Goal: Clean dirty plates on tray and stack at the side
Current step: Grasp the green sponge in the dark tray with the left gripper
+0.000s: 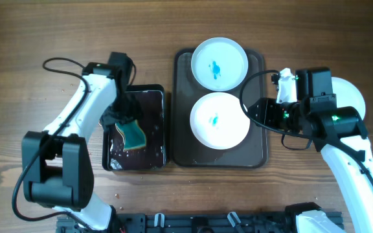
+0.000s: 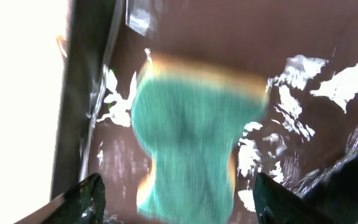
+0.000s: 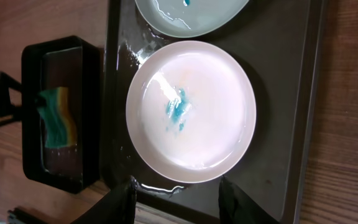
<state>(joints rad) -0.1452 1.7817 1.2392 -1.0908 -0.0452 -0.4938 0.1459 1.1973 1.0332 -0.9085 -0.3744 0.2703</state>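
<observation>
A dark tray [image 1: 259, 152] holds two white plates, each with a blue smear: the far one [image 1: 219, 63] and the near one [image 1: 220, 120]. A green and yellow sponge [image 1: 133, 134] lies in a black tub of water [image 1: 159, 129] left of the tray. My left gripper [image 1: 123, 116] hangs over the tub. In the left wrist view it [image 2: 176, 205] is open, its fingers either side of the sponge [image 2: 191, 137]. My right gripper [image 1: 254, 111] is partly closed at the tray's right edge. In the right wrist view it [image 3: 178, 202] is just short of the near plate [image 3: 191, 112].
A clean white plate [image 1: 351, 97] lies on the wooden table right of the tray, partly under my right arm. The right wrist view also shows the tub [image 3: 33, 68] with the sponge [image 3: 58, 118], and the far plate [image 3: 191, 14].
</observation>
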